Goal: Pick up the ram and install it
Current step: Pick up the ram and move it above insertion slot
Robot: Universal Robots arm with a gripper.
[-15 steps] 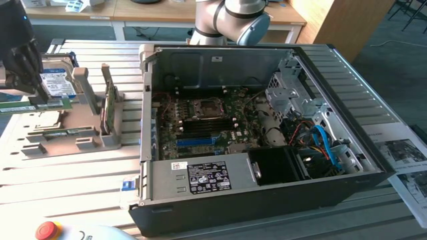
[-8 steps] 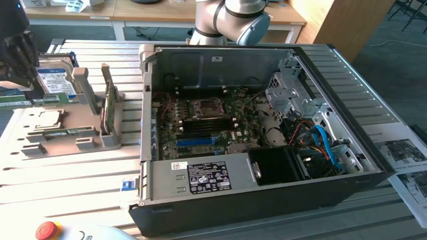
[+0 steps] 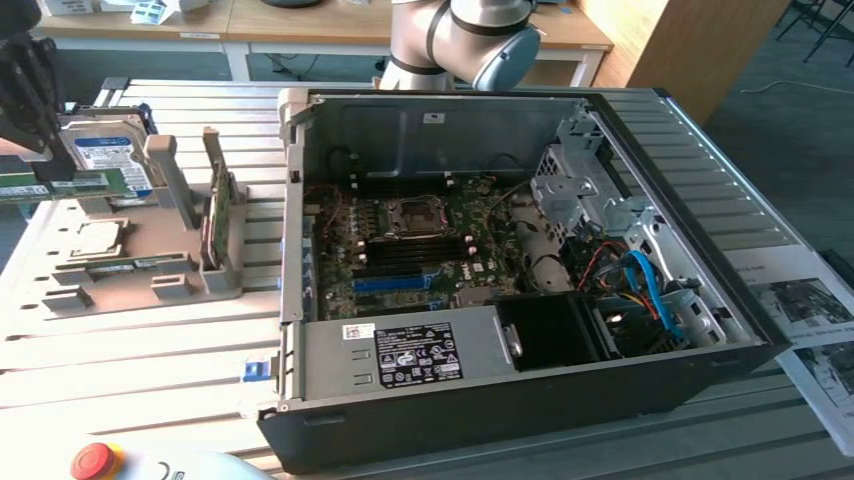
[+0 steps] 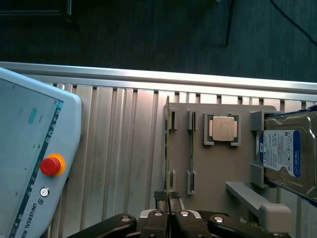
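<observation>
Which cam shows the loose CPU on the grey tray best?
Wrist view: the CPU lies face-on in its pocket on the grey tray, nothing covering it. The exterior view catches it obliquely at that view's left.

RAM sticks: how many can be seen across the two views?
2. One RAM stick is held in the gripper at the gray fixture; a second RAM stick lies in the fixture's slots beside the CPU. More could be hidden inside the computer case.

Table point(image 3: 134, 350): ribbed bare metal, satin sheen. Holder point(image 4: 218, 168): matt grey plastic. Hard drive point(image 4: 290, 153): bright metal casing, glossy label. Ram point(image 3: 80, 185): green circuit board, matt.
</observation>
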